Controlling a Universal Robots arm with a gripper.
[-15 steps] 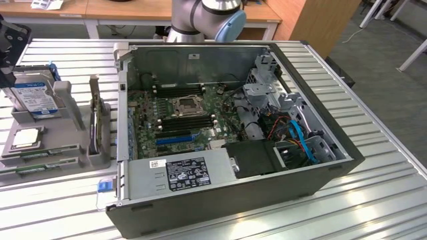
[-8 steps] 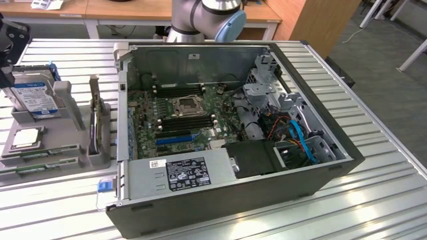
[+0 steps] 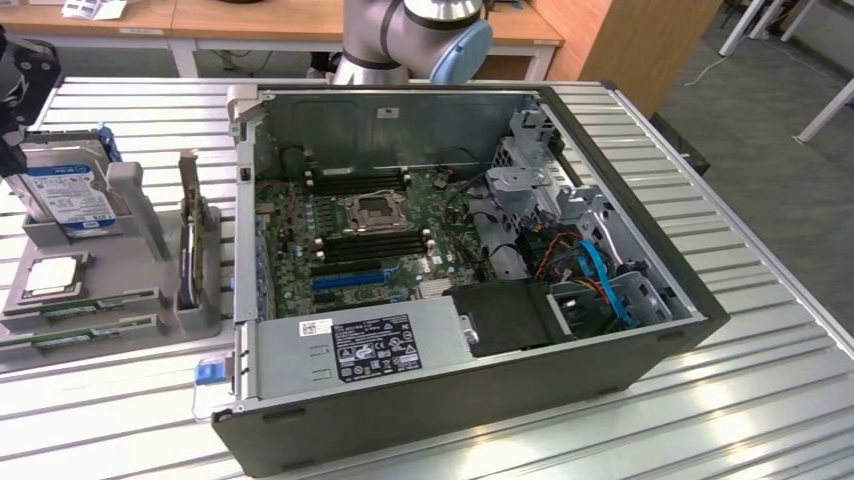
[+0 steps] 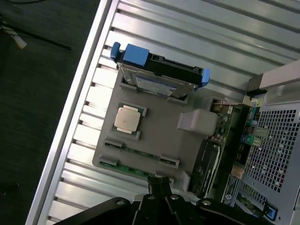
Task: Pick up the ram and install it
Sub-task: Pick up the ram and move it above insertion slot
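Pickup step: shut, empty end effector point(image 4: 159, 185) hovers near the long thin green ram stick point(image 4: 126, 168) in a grey plastic tray point(image 4: 159, 122); grasping needs jaws opened.

Silver arm point(image 3: 380, 35), blue cap point(image 3: 463, 50), apparently black gripper point(image 4: 160, 185)

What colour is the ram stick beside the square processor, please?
Green; the ram shows best in the wrist view.

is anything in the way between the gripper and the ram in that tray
Nothing visible. The ram lies bare in its slot of the gray tray, a second stick beside it, with open air up to the shut gripper. The hard drive and processor sit in other pockets, not over it.
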